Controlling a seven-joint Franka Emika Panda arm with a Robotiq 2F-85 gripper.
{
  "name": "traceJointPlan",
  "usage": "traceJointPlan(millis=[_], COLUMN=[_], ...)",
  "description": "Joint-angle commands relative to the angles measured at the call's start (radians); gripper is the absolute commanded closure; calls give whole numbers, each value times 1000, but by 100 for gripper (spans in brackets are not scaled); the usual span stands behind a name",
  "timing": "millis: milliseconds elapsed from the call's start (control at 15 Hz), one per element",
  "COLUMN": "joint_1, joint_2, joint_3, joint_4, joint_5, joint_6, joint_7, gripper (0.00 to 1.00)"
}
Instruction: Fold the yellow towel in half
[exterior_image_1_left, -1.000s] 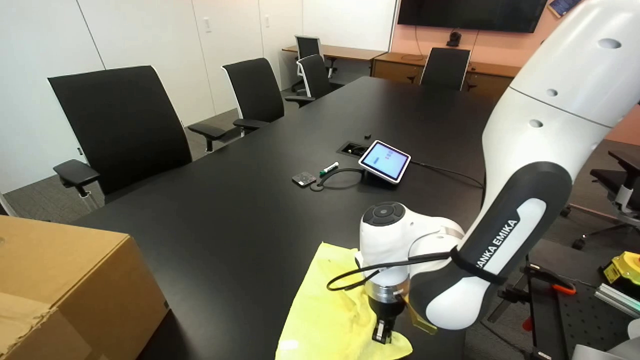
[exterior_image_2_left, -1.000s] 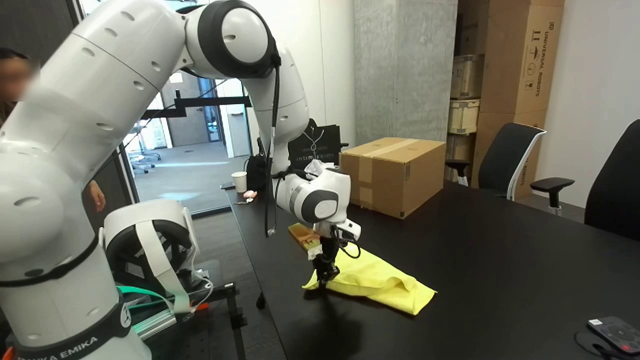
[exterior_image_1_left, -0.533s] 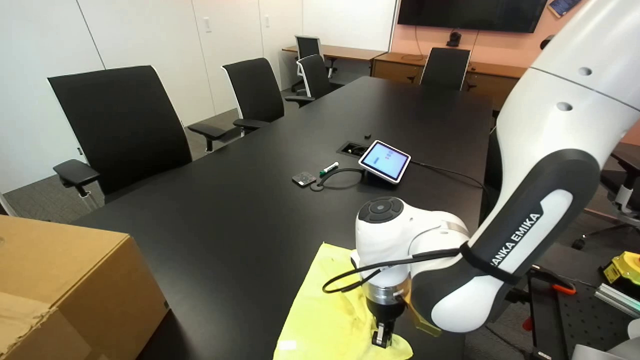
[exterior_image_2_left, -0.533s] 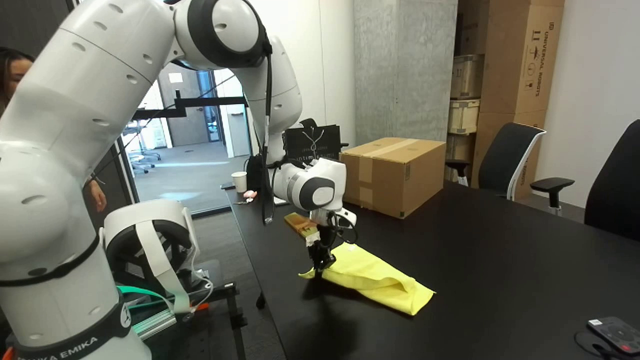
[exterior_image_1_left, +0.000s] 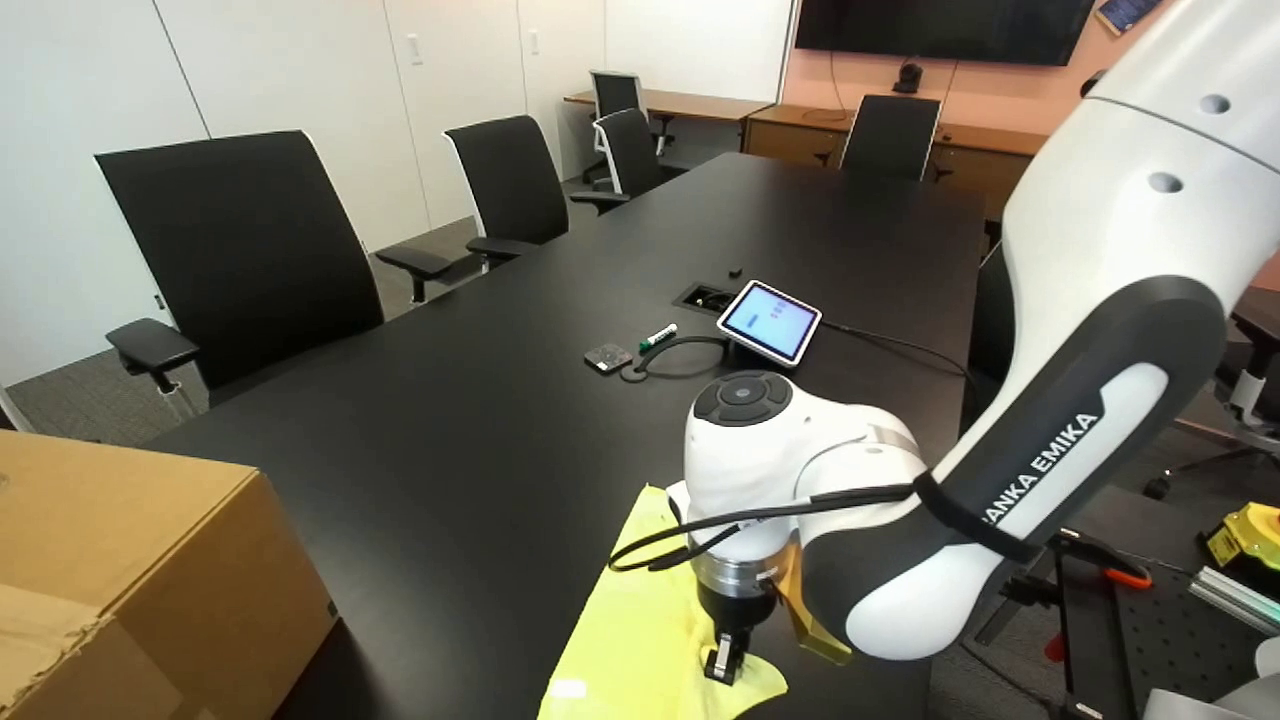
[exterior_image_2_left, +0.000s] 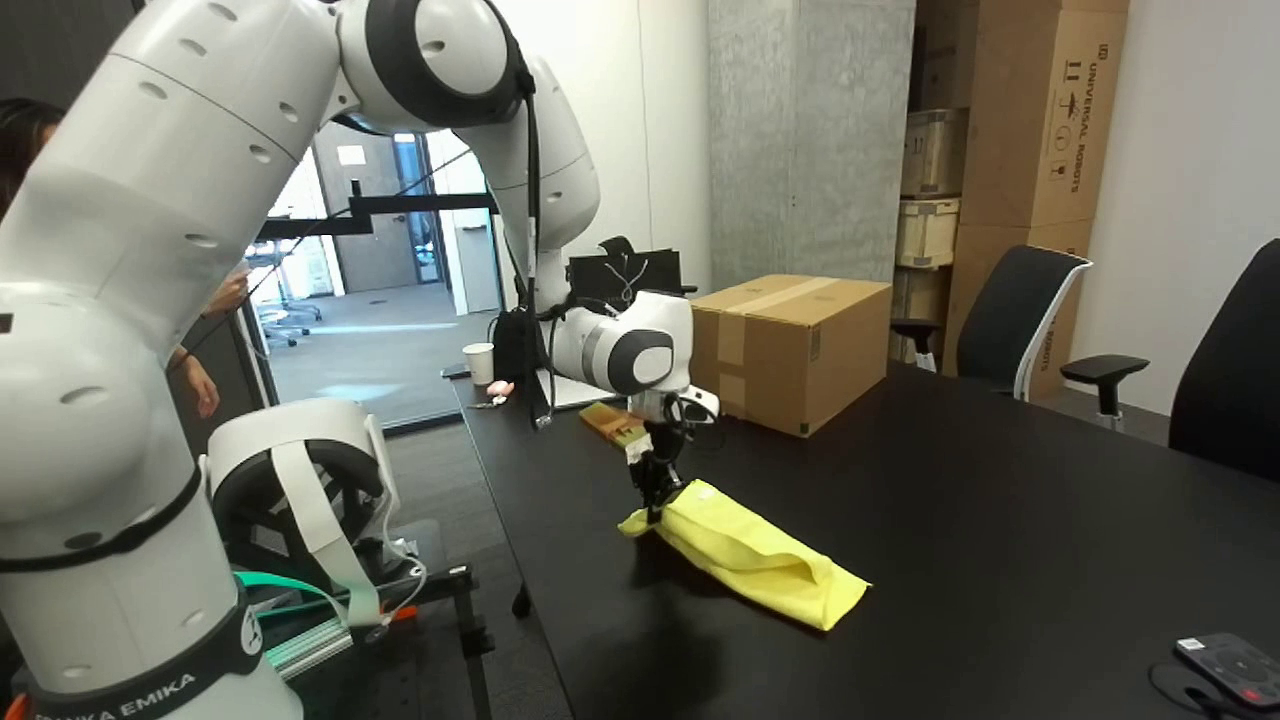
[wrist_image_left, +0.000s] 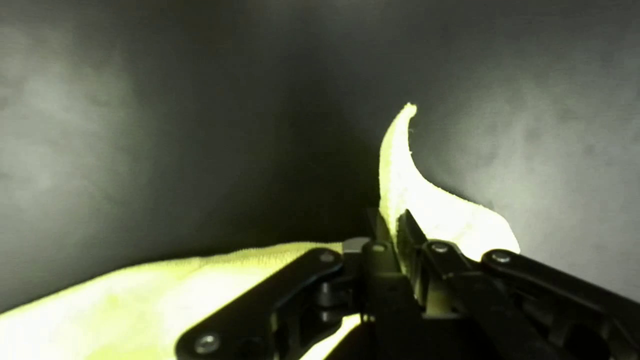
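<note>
The gripper (wrist_image_left: 394, 222) is clenched on a fold near one end of the yellow towel (exterior_image_2_left: 765, 560), a tail of cloth poking past it. The towel lies on the black table (exterior_image_2_left: 980, 560), puckered along one side. Over the towel hangs the end of the white arm (exterior_image_1_left: 1090, 400). Apart from the towel are a cardboard box (exterior_image_2_left: 800, 355) and, in an exterior view, a lit tablet (exterior_image_1_left: 770, 322) and a green-and-white marker (exterior_image_1_left: 659, 337).

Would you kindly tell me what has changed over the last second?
The hand has moved toward the cardboard box, drawing the pinched end of the yellow towel along with it; nothing was visibly let go. The person in the background has shifted too. The towel's other end has hardly moved; the box and the tablet stayed where they were.
</note>
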Motion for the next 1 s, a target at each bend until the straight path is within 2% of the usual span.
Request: traceJointPlan(millis=[0, 467, 733, 800, 867, 933], joint_1=[58, 153, 181, 187, 191, 192], joint_2=[25, 179, 268, 284, 295, 300], joint_3=[-38, -102, -119, -124, -126, -126], joint_4=[96, 355, 494, 525, 551, 570], joint_5=[-50, -137, -143, -142, -142, -141], joint_6=[1, -45, -87, -99, -113, -123], joint_7=[60, 125, 147, 157, 162, 165], gripper=[91, 90, 90, 83, 65, 64])
